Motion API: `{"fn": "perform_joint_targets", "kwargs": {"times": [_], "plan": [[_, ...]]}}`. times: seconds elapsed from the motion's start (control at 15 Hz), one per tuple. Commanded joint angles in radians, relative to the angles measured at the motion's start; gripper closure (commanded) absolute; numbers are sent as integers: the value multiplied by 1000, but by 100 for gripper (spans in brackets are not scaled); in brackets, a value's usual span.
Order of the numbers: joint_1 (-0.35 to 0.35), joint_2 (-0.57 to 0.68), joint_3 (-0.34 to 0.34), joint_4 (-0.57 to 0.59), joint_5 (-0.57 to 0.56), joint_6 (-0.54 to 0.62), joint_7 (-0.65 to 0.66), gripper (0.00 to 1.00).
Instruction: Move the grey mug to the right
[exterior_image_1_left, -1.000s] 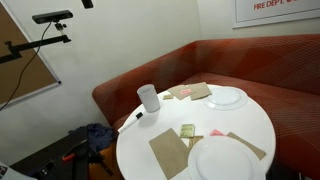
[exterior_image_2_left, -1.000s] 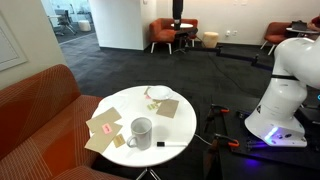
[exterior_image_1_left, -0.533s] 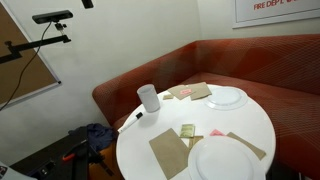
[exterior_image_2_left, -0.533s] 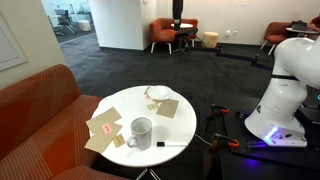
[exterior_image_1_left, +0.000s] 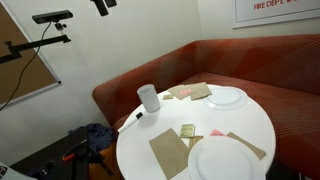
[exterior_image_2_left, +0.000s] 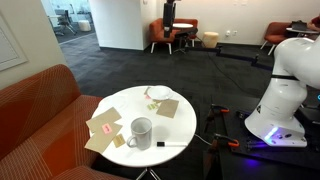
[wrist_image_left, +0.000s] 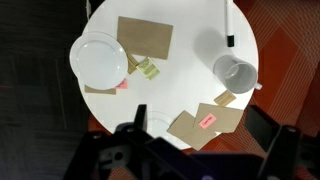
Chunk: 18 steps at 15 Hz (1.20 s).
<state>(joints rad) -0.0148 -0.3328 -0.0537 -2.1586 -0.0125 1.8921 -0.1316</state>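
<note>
The grey mug stands upright near the edge of the round white table. It also shows in an exterior view and in the wrist view, where its handle points to the right. My gripper hangs high above the table, far from the mug, and shows at the top of an exterior view. In the wrist view its dark fingers stand wide apart with nothing between them.
Two white plates, brown napkins, small sticky notes and a black marker lie on the table. A red-orange sofa wraps round the table. The robot's white base stands on a black table beside it.
My gripper has come a little further into view at the top of both exterior views. The mug and the other things on the table have not moved.
</note>
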Motion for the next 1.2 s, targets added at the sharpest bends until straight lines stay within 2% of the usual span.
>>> {"fn": "perform_joint_targets", "kwargs": {"times": [0.0,0.27,0.6,1.13], "plan": [[14,-3,17,-90,35,139,27,0],[39,12,46,-196,74,318,38,0],[60,47,98,-292,73,498,137,0],[65,211,170,-326,8,689,313,0]]}}
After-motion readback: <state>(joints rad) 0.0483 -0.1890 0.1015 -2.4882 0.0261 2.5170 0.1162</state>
